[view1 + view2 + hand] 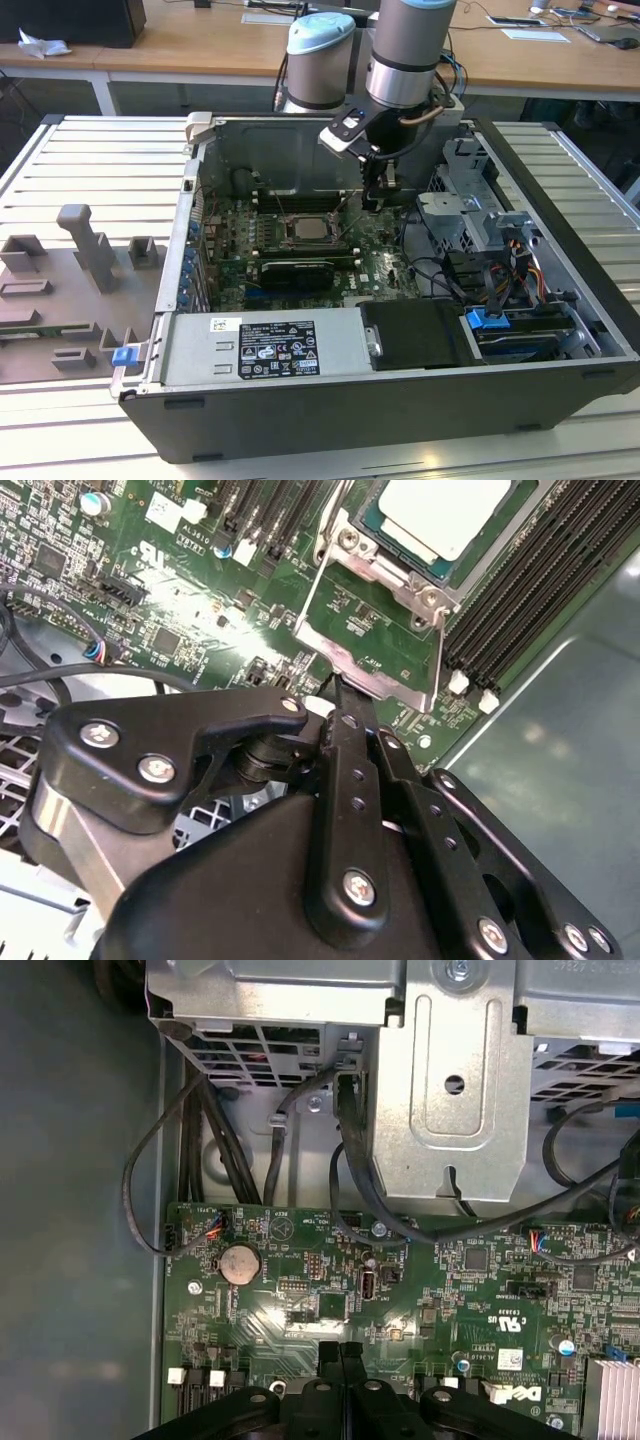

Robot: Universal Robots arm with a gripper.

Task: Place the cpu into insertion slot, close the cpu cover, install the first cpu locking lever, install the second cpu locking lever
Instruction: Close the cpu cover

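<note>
The cpu (445, 515), pale and silvery, lies flat in the insertion slot (388, 568) on the green board; in the exterior view it is the light square (308, 229) mid-board. The cpu cover (400, 690), a thin metal frame with a square window, stands tilted up from its hinge beside the socket. My gripper (340, 685) is shut, its black fingertips right at the cover's free edge and seemingly touching it. In the first wrist view the gripper (342, 1348) has its fingers pressed together with nothing between them. In the exterior view the gripper (375, 200) hangs to the right of the socket.
Long black memory slots (530, 590) flank the socket. A metal drive cage (450, 1080) and black cables (200, 1130) lie beyond the board's edge. The power supply (270, 345) sits at the case's near side. Grey fixtures (70, 270) stand at the exterior view's left.
</note>
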